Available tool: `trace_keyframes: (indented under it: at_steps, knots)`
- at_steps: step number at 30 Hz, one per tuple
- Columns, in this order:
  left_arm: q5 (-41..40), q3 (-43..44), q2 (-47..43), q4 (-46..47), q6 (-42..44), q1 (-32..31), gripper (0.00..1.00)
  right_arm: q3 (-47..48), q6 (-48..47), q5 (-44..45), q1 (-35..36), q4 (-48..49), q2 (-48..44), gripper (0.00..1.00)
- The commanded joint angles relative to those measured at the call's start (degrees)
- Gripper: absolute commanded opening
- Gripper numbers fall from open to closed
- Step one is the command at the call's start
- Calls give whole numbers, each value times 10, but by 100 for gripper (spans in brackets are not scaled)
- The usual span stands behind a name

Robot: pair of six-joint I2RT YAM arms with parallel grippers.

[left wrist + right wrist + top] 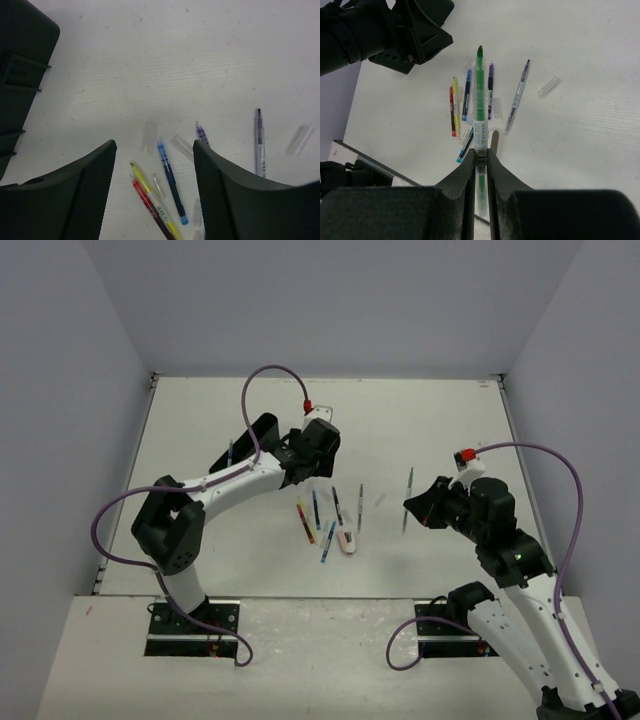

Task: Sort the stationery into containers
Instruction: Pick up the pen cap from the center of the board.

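Pale lavender walls (330, 300) close in a white table (450, 430) on three sides. At the far left lies the black organiser tray (20, 75), partly hidden under the left arm. A moulded tab on its side carries raised marks too blurred to read.

Beside it the left gripper (154, 146) hangs over the table with its fingers spread wide and nothing between them. Below it is the far end of a loose cluster of pens.

Six pens lie in that cluster at the middle of the table. From the left they are:
- one red pen (452, 112) and one yellow pen (456, 102), touching side by side
- one blue pen (466, 95)
- one light-blue pen (464, 150), nearer the arm bases
- one purple pen (491, 82)
- one clear grey pen (518, 96), set a little apart

One pinkish-white stapler (346, 539) sits just beside the light-blue pen. At least three clear caps (548, 86) are scattered among and beside the pens. The grey pen's barrel has dark print that cannot be made out.

Furthest right, the right gripper (481, 159) is clamped on a seventh pen, a green pen (479, 95). It is held clear of the table with its tip pointing away from the wrist. A white label with a barcode and small lettering wraps its barrel, and the text is too fine to read.
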Motion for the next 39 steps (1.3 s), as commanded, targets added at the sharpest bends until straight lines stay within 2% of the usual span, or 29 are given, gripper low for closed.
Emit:
trace_keyframes:
  at_steps: [1, 3, 8, 12, 13, 22, 39]
  knots:
    - [13, -17, -15, -13, -1, 5, 50, -4, -4, -27, -1, 27, 4, 0]
    - [-2, -34, -23, -28, -58, 5, 44, -8, -3, -30, -1, 29, 6, 0]
    - [-22, -89, -43, -16, -162, -12, 41, -16, 2, -37, -1, 40, 11, 0]
    - [-39, -91, -21, -41, -254, -24, 26, -16, 5, -44, -1, 44, 16, 0]
    - [-40, -92, -15, -43, -262, -25, 25, -17, 5, -46, -1, 45, 17, 0]
    - [-42, -98, 4, -37, -297, -37, 15, -25, 4, -47, -1, 51, 17, 0]
    - [-54, -110, 20, -39, -316, -49, 15, -24, 0, -54, -1, 51, 27, 0]
